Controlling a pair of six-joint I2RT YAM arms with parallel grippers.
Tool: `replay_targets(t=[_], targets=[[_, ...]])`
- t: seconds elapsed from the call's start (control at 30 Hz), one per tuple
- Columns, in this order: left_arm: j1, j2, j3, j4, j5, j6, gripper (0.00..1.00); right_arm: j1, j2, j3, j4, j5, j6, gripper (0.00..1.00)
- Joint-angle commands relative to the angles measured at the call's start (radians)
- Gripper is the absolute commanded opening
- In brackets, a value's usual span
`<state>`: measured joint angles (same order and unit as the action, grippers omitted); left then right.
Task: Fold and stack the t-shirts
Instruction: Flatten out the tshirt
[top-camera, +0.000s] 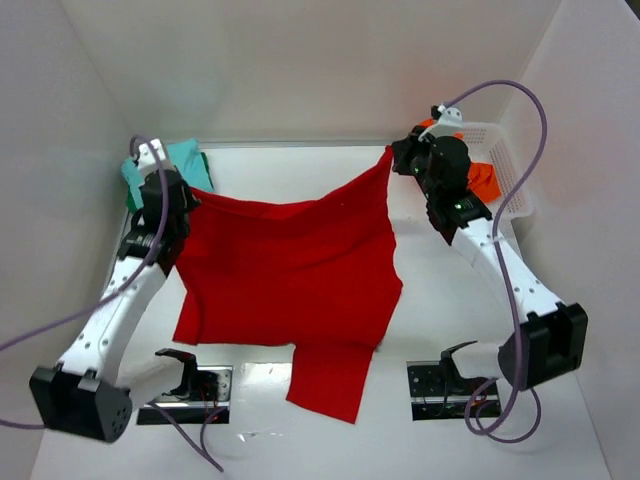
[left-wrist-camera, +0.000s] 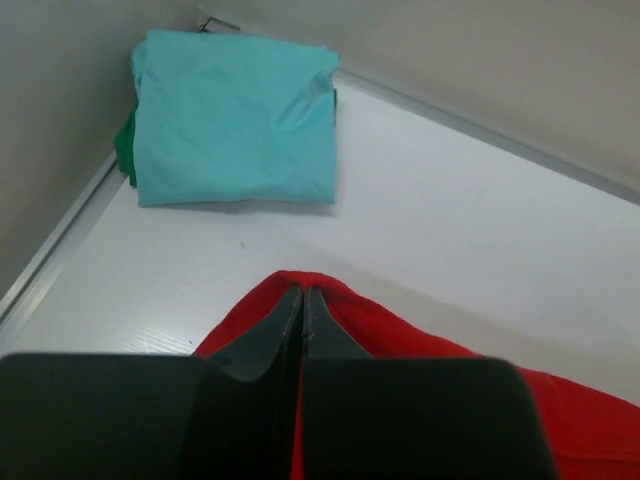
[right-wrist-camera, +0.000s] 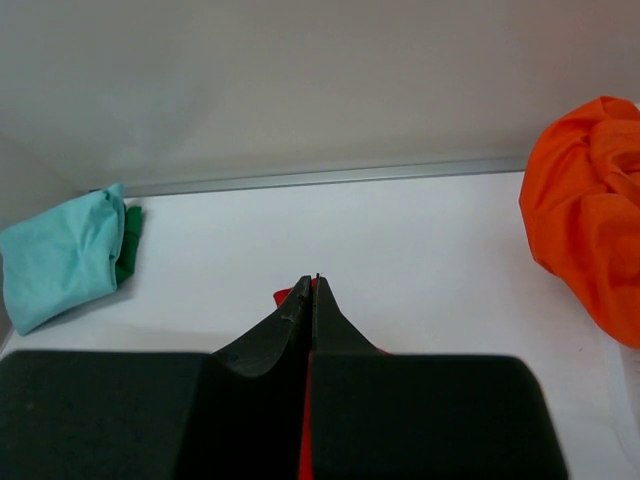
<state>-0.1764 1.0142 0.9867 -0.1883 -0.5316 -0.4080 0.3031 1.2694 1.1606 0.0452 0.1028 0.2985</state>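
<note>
The left arm (top-camera: 112, 318) covers part of the teal shirt (top-camera: 186, 156), the dark green cloth (left-wrist-camera: 124, 152) under it shows only an edge, the right arm (top-camera: 505, 265) hides most of the orange shirt (top-camera: 484, 180) in the white basket (top-camera: 507, 150), and the right wrist view cuts this shirt at its right edge.
</note>
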Motion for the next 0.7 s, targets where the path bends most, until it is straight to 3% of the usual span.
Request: replay_targets(t=[0.0, 0.4, 0.67], targets=[[0.070, 0.197, 0.119, 0.095, -0.002, 0.020, 0.00, -0.005, 0.137, 0.141, 0.114, 0.029, 0.016, 0.00], [0.184, 0.625, 0.313, 0.110, 0.093, 0.029, 0.00, -0.005, 0.462, 0.316, 0.153, 0.064, 0.025, 0.00], [0.264, 0.762, 0.404, 0.119, 0.149, 0.009, 0.00, -0.015, 0.642, 0.453, 0.153, 0.084, 0.036, 0.00]])
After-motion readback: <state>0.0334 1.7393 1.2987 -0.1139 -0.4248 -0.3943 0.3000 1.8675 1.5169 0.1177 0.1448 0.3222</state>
